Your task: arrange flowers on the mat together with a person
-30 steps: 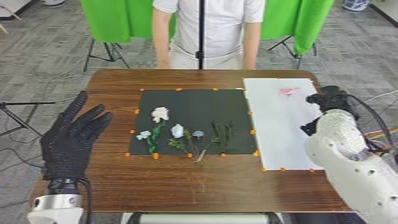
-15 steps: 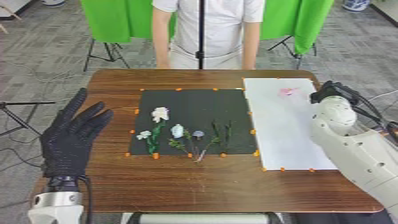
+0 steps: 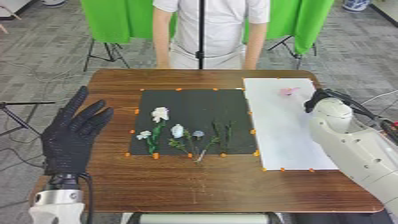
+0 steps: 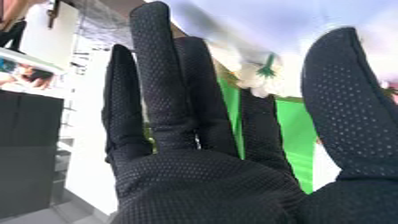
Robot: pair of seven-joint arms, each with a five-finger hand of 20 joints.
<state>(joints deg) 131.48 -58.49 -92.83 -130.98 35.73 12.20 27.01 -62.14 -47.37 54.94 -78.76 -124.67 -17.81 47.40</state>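
Observation:
My right hand (image 3: 326, 97) is over the right edge of the white sheet (image 3: 282, 131), to the right of a pink flower (image 3: 289, 91). In the right wrist view the hand (image 4: 200, 175) is open, its fingers straight; beyond them are a white flower (image 4: 259, 75) with a green base and some pink at the edge. The dark mat (image 3: 194, 102) bears a tall white flower (image 3: 160, 114), a small white one (image 3: 144, 135), a pale bud (image 3: 177, 131), a bluish flower (image 3: 198, 134) and green stems (image 3: 227, 135). My left hand (image 3: 69, 145) is open left of the mat.
Orange tape pieces mark the borders of mat and sheet on the brown table (image 3: 178, 187). A person stands at the far side, arms down, with a thin black pole in front. Green cloth (image 3: 111, 20) hangs behind.
My right hand has turned over the sheet's right edge and its forearm has swung outward. The left hand stays about where it was, and the flowers lie unchanged.

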